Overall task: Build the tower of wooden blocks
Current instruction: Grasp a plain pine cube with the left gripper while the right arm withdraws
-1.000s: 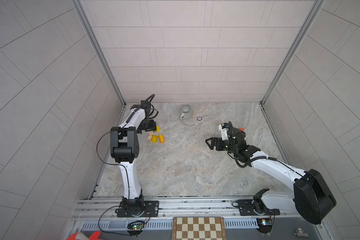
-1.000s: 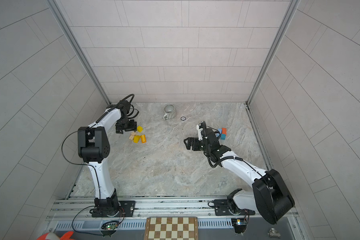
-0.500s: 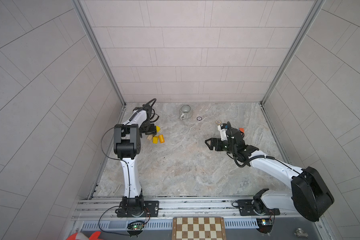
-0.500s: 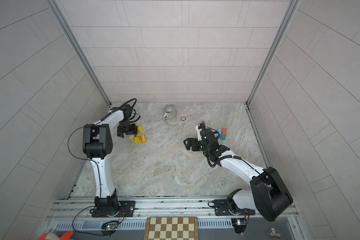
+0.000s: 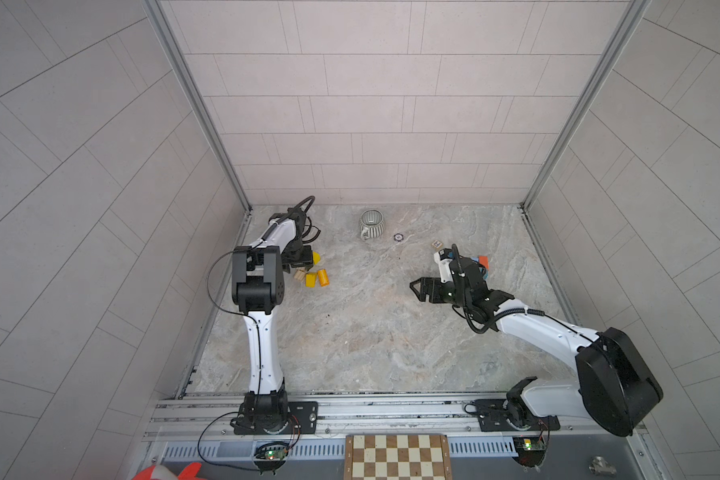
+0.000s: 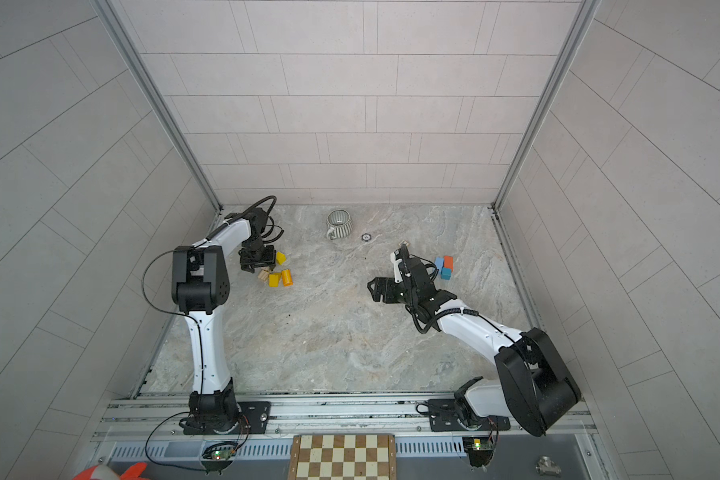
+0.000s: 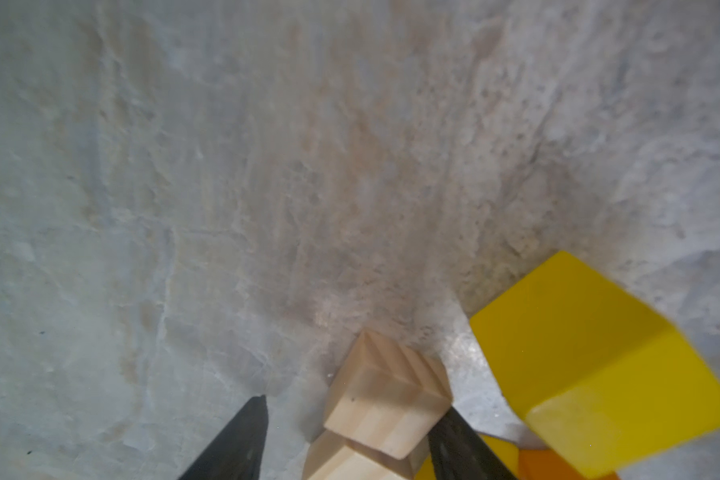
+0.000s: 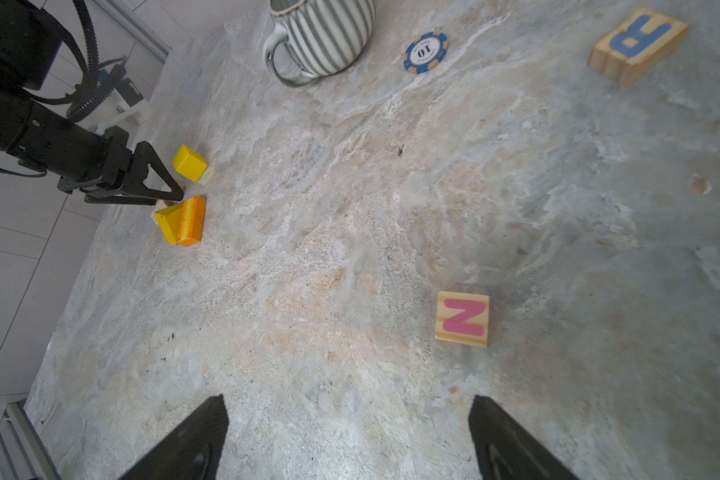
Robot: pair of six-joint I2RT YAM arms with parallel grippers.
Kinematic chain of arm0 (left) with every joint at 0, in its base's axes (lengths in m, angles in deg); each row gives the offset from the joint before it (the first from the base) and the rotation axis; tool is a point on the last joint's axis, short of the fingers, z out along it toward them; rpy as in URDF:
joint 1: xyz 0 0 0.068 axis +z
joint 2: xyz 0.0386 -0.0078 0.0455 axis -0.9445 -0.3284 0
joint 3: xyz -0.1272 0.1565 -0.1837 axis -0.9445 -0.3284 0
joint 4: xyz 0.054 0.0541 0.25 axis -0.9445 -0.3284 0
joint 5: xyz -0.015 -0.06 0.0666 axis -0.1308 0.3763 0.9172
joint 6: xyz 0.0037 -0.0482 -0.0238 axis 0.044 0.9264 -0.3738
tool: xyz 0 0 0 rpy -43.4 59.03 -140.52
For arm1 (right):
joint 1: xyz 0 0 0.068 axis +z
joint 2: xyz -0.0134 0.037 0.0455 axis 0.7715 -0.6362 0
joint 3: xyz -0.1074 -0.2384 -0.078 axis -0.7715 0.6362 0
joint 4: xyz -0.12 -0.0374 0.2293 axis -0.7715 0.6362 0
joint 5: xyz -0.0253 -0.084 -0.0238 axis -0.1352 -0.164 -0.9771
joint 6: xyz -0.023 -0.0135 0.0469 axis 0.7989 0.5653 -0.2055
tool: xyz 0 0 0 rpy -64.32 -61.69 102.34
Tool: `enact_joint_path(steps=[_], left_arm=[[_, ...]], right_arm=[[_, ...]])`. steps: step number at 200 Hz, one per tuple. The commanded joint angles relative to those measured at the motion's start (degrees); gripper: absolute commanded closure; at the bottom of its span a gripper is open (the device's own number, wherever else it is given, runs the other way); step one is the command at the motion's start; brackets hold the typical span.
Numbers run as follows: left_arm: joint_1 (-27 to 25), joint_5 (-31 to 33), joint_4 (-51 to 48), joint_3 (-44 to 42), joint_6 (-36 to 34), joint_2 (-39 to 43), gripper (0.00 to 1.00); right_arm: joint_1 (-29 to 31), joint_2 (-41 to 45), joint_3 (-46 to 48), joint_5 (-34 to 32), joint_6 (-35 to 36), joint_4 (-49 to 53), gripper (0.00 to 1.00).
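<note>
Wood blocks (image 5: pixel 310 280) lie loose in two lots with nothing stacked, so I'd say the tower is hardly begun. In both top views the yellow and orange pieces (image 6: pixel 275 279) sit near the left wall at the left gripper (image 5: pixel 300 266). The blue and orange-red blocks (image 6: pixel 444 266) huddle beside the right arm, well apart from them. The right gripper (image 6: pixel 373 289) hangs close by a lettered block, jaws spread, holding nothing.

From the left wrist, the dark fingers (image 7: pixel 238 449) straddle a plain wood block (image 7: pixel 385 399). One is close against it and the other stands off, so they are not pinching yet. A yellow cube (image 7: pixel 591 361) sits just beside.

From the right wrist, an N block (image 8: pixel 462 318) and an R block (image 8: pixel 636 43) lie flat, with a striped cup (image 8: pixel 321 33) beyond.

The blocks look light, stiff and smooth. I'd take each squarely by two flat opposite faces, lest it twist out.
</note>
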Motion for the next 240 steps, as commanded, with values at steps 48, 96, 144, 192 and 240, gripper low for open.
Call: enact_joint_path(steps=[48,96,144,192,240], left_arm=[[-0.2,-0.4,-1.0,2.0,-0.3,-2.1,0.5],[-0.2,-1.0,-1.0,3.6,0.0,-3.3,0.67],[-0.2,-0.8,-1.2,4.3,0.4,-3.3,0.79],[-0.2,0.0,-2.3,4.0,3.0,-0.4,0.82],[-1.2,0.5,-6.1,4.2,8.1,6.6,0.84]], right_arm=[[0.2,-1.9,-0.6,-0.4,-0.4,0.1,0.13],[0.2,-3.1,-1.1,-0.3,-0.4,0.3,0.14],[0.2,-3.9,-1.3,-0.3,-0.4,0.1,0.15],[0.3,-3.9,-1.4,-0.8,-0.3,0.7,0.14],[-0.8,-5.3,-2.5,1.1,-1.0,1.9,0.11]])
